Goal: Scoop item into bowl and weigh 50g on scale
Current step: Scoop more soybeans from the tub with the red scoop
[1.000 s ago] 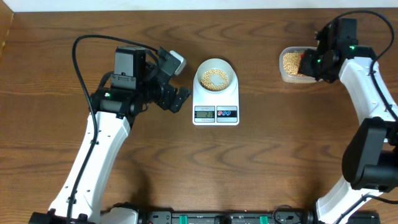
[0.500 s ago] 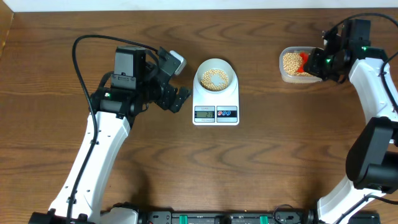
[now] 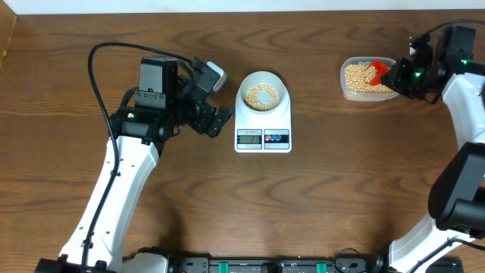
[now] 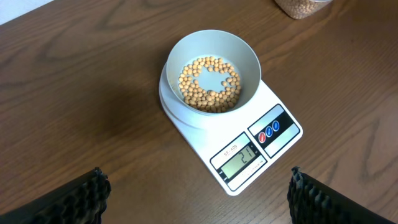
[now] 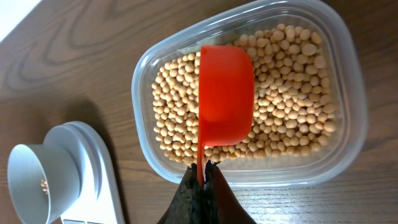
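A pale bowl [image 3: 263, 94] with a thin layer of tan beans [image 4: 210, 84] sits on the white scale [image 3: 263, 130]; its LCD [image 4: 240, 162] reads 21. The bowl [image 4: 211, 53] and scale [image 4: 273, 130] show in the left wrist view. A clear tub [image 3: 362, 79] of beans [image 5: 292, 112] stands at the far right. My right gripper [image 5: 202, 173] is shut on the handle of a red scoop [image 5: 225, 93], whose cup is tilted over the beans in the tub [image 5: 354, 124]. My left gripper [image 3: 220, 120] is open and empty, left of the scale.
The bowl [image 5: 28, 171] and scale [image 5: 99, 168] show at the lower left of the right wrist view. The table's far edge meets a white surface [image 3: 227, 6] at the top.
My right arm has moved right and back, drawing the red scoop with it over the tub. The left arm, bowl and scale have not moved.
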`<move>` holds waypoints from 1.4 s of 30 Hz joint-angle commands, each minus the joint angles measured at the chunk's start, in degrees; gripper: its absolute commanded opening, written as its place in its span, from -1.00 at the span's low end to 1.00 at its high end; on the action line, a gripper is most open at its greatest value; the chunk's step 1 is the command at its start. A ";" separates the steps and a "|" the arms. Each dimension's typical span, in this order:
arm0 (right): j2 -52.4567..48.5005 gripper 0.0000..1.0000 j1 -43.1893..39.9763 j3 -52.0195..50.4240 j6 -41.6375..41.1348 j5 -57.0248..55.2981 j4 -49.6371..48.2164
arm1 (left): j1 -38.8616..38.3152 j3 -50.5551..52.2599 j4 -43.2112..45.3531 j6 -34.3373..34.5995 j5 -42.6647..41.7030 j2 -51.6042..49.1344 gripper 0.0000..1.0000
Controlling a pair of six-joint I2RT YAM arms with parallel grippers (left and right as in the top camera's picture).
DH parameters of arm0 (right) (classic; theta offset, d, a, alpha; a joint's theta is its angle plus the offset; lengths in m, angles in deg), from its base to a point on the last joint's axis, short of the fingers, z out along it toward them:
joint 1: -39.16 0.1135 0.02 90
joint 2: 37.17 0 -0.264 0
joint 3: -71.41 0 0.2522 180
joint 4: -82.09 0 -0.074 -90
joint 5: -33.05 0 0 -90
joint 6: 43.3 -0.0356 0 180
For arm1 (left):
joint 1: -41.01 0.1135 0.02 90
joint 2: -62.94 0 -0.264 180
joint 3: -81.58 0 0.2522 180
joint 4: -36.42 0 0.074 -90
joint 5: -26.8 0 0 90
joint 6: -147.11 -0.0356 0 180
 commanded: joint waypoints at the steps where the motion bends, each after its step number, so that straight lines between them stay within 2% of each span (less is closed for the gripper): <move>1: -0.20 -0.98 -1.38 -0.37 1.95 5.57 -0.28 | 0.13 0.24 0.00 -1.03 -0.76 0.09 0.88; 15: -0.20 -0.98 -5.42 -0.37 4.52 18.21 -1.27 | 0.13 0.24 0.00 -1.01 -0.76 0.09 0.87; 31: -0.17 -0.97 -5.42 -0.35 6.86 30.51 -1.46 | 0.13 0.24 0.00 -1.03 -0.76 0.09 0.87; 42: -0.15 -0.97 3.65 -0.35 2.67 32.70 -10.60 | 0.13 0.24 0.00 -1.01 -0.76 0.09 0.87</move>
